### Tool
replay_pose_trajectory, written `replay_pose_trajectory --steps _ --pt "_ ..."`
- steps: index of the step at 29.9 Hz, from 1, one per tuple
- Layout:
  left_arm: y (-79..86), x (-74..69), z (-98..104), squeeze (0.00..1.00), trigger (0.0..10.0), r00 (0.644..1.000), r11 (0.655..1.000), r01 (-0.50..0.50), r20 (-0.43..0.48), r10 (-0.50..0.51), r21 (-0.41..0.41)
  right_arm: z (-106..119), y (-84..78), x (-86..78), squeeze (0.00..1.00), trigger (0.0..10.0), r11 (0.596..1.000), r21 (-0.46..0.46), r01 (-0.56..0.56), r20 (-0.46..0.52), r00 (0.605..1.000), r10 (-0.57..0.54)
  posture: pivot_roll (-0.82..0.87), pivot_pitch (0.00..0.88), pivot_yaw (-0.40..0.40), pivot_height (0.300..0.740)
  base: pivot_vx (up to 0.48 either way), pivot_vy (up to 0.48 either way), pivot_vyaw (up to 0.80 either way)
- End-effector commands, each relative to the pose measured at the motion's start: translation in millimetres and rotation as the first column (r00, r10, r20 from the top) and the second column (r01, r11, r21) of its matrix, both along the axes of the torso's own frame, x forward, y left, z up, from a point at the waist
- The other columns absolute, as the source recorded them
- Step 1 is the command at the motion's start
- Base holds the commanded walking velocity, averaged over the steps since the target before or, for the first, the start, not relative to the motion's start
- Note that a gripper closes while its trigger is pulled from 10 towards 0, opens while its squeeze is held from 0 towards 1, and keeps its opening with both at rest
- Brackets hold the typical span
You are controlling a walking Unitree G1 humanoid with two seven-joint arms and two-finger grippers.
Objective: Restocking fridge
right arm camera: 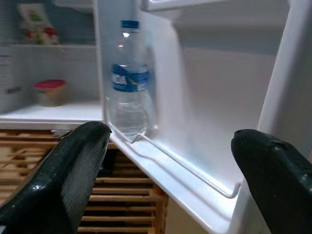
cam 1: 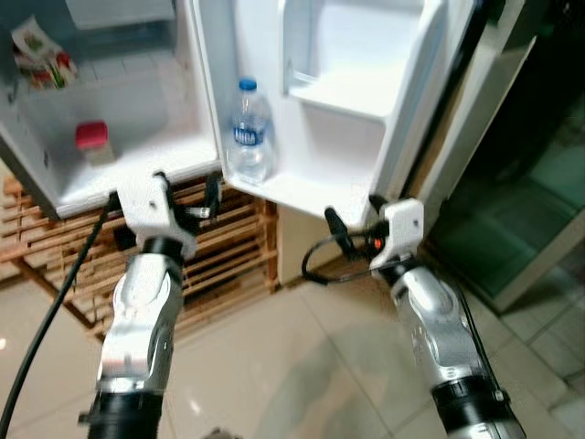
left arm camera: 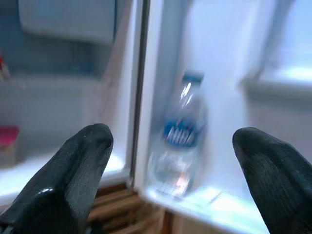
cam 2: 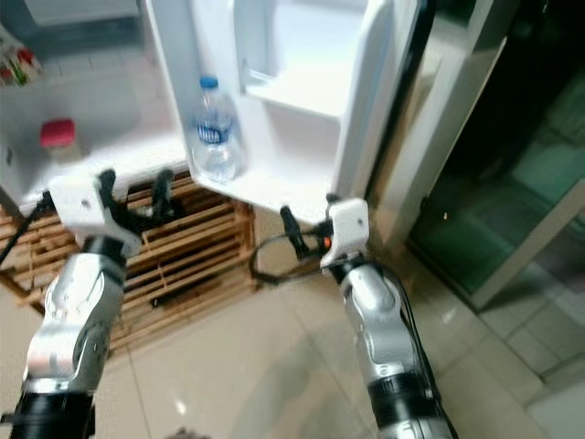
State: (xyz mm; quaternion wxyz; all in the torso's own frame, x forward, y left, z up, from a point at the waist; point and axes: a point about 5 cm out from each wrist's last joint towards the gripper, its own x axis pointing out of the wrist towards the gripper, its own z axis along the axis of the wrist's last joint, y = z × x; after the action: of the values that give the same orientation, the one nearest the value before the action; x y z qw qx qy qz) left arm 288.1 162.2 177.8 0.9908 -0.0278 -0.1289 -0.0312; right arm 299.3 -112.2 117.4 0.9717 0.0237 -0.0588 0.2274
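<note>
In the left eye view, a clear plastic water bottle with a blue cap and blue label (cam 1: 249, 133) is standing upright in the lower rack of the open white fridge door (cam 1: 320, 197). A small jar with a red lid (cam 1: 93, 142) is sitting on the white shelf inside the fridge (cam 1: 119, 174), above a slatted wooden crate (cam 1: 228, 242). The left gripper (cam 1: 187, 187) is hovering just below the shelf edge, its fingers spread and holding nothing. The right gripper (cam 1: 352, 219) is hanging below the door rack, its fingers also spread.

In the right eye view, the same bottle (cam 2: 215, 133) is sitting at the rack's inner end.

In the left wrist view, the two black fingertips (left arm camera: 80, 161) are standing wide apart, framing the blurred bottle (left arm camera: 180, 139) well ahead.

In the right wrist view, the fingers (right arm camera: 73, 170) are likewise parted and empty, looking along the rack's wire rail (right arm camera: 185, 168) toward the bottle (right arm camera: 127, 95).

The bottle seems already placed, so the sensible step is drawing both arms back without brushing the door rack, keeping the pincers open and level.
</note>
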Motion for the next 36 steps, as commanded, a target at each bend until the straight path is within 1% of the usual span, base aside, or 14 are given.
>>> replay_pose_trajectory --steps 1,3,6,10,11,13,16,22,26,28,30,32,33,36 --pt "-13.7 -4.3 6 0.0 10.0 0.999 0.999 0.045 0.007 -0.045 0.022 0 -3.9 -4.7 0.0 10.0 1.0 -0.012 -0.007 -0.029 1.0 0.007 -0.05 0.0 -0.004 0.74 0.0 -0.48 0.59" --pt "-19.9 -6.8 5 0.0 10.0 0.998 0.998 0.061 -0.002 -0.061 0.027 4 -4.6 -6.1 0.0 10.0 1.0 -0.007 -0.011 -0.031 0.999 0.011 -0.05 0.0 -0.004 0.74 0.0 -0.48 0.57" --pt "-20.6 -6.7 4 0.0 10.0 0.998 0.998 0.061 -0.009 -0.061 0.025 7 -3.5 -7.1 0.0 10.0 1.0 -0.007 -0.024 -0.034 0.999 0.023 -0.05 0.0 -0.002 0.74 0.0 -0.48 0.53" --pt "-16.3 -6.6 5 0.0 10.0 0.999 0.998 0.04 -0.009 -0.039 0.045 6 -1.0 -11.9 0.0 10.0 0.999 -0.017 -0.044 -0.044 0.998 0.043 -0.05 0.0 0.0 0.74 0.0 -0.48 0.52" --pt "-12.3 -6.7 5 0.0 10.0 1.0 0.998 0.008 -0.016 -0.007 0.06 0 0.3 -19.5 0.0 10.0 0.995 -0.037 -0.09 -0.074 0.993 0.087 -0.05 0.0 0.003 0.74 0.0 -0.48 0.52" --pt "-10.7 -6.1 4 0.0 10.0 1.0 0.998 -0.009 -0.026 0.01 0.064 -5 -0.3 -23.5 0.0 10.0 0.993 -0.052 -0.102 -0.1 0.99 0.096 -0.05 0.0 0.005 0.74 0.0 -0.476 0.51" --pt "-10.3 -5.1 4 0.0 10.0 0.999 0.998 -0.012 -0.032 0.014 0.063 -6 -1.1 -23.1 0.0 10.0 0.994 -0.059 -0.091 -0.109 0.99 0.085 -0.05 0.0 0.009 0.74 0.0 -0.472 0.51" --pt "-4.9 -1.8 1 0.0 10.0 0.998 0.997 -0.038 -0.041 0.041 0.062 -3 0.7 -13.1 0.0 10.0 0.996 -0.071 -0.059 -0.099 0.994 0.052 -0.05 0.0 0.01 0.74 0.0 -0.444 0.44" --pt "1.1 -1.6 -6 0.0 10.0 0.994 0.996 -0.071 -0.074 0.074 0.054 -4 0.7 -10.3 0.0 10.0 0.993 -0.101 -0.06 -0.099 0.994 0.05 -0.04 0.0 0.005 0.74 0.252 -0.405 0.43" --pt "2.6 -1.6 -8 0.0 10.0 0.993 0.996 -0.078 -0.084 0.081 0.043 -3 -0.9 -8.9 0.0 10.0 0.993 -0.106 -0.048 -0.097 0.995 0.037 -0.04 0.0 0.004 0.74 0.259 -0.401 0.43" --pt "7.6 -0.4 -10 0.0 10.0 0.99 0.994 -0.106 -0.096 0.107 0.016 -4 -7.9 -1.8 0.0 10.0 0.991 -0.129 0.023 -0.091 0.995 -0.035 -0.04 0.0 0.002 0.74 0.266 -0.398 0.43" --pt "9.6 2.4 -12 0.0 10.0 0.987 0.993 -0.118 -0.109 0.12 0.028 -1 -16.6 8.1 0.0 10.0 0.984 -0.139 0.109 -0.08 0.99 -0.121 -0.04 0.0 0.002 0.74 0.199 -0.133 0.0" --pt "9.4 4.3 -12 0.0 10.0 0.986 0.992 -0.119 -0.109 0.122 0.037 2 -22.4 16.6 0.0 10.0 0.973 -0.154 0.17 -0.065 0.981 -0.182 -0.04 0.0 0.004 0.74 0.0 0.0 0.0" --pt "8.7 5.1 -9 0.0 10.0 0.989 0.993 -0.117 -0.09 0.12 0.031 8 -26.9 24.6 0.0 10.0 0.965 -0.153 0.215 -0.05 0.973 -0.225 -0.04 0.0 0.003 0.74 0.0 0.0 0.0"
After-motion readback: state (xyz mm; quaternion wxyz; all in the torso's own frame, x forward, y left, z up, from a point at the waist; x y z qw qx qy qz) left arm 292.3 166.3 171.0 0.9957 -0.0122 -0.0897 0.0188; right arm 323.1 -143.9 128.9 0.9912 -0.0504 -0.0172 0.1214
